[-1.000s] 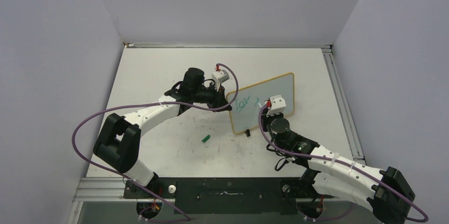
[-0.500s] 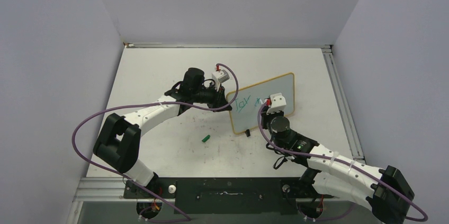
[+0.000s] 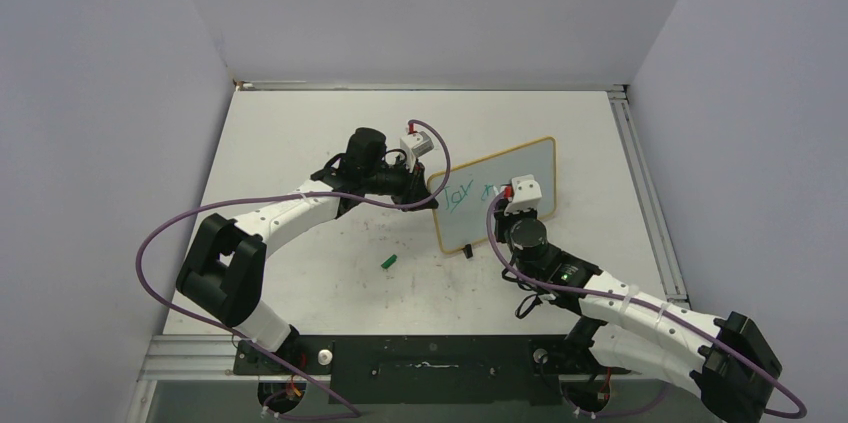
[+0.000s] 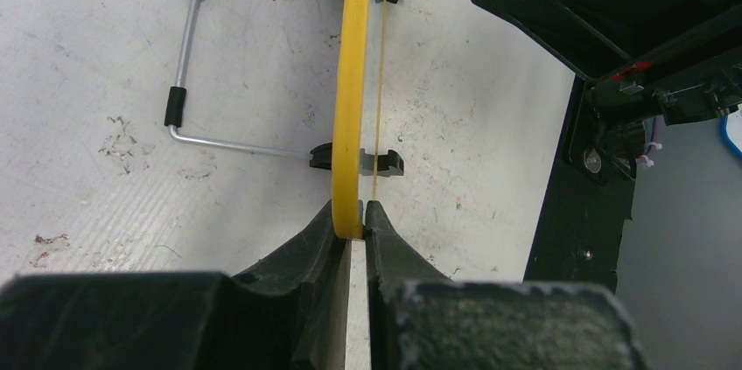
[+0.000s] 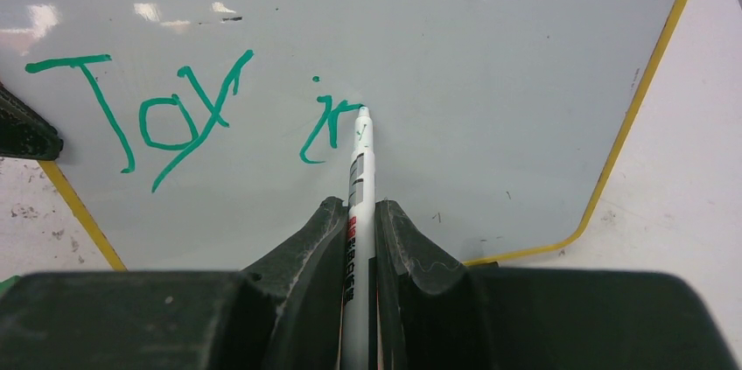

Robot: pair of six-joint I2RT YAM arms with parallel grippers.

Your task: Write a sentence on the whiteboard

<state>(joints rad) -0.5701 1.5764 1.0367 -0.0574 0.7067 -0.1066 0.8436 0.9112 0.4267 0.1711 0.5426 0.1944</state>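
I note the right gripper [image 5: 360, 210], clamped on the slim white marker [image 5: 359, 179], has only inched along, tip finishing "in" after "Joy" on the upright yellow-rimmed whiteboard [image 5: 490, 81], right of centre, left gripper [image 4: 352, 212] pinching its edge; teal sentence [image 5: 203, 121] barely begun.

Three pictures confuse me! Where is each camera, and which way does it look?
Top external: high behind the arms, looking down at the table; both arms show.
Left wrist: on the left gripper, looking along the whiteboard rim it clamps; its fingers show.
Right wrist: on the right gripper, facing the green writing; its fingers hold the marker.
Shared: both wrist views see the whiteboard.
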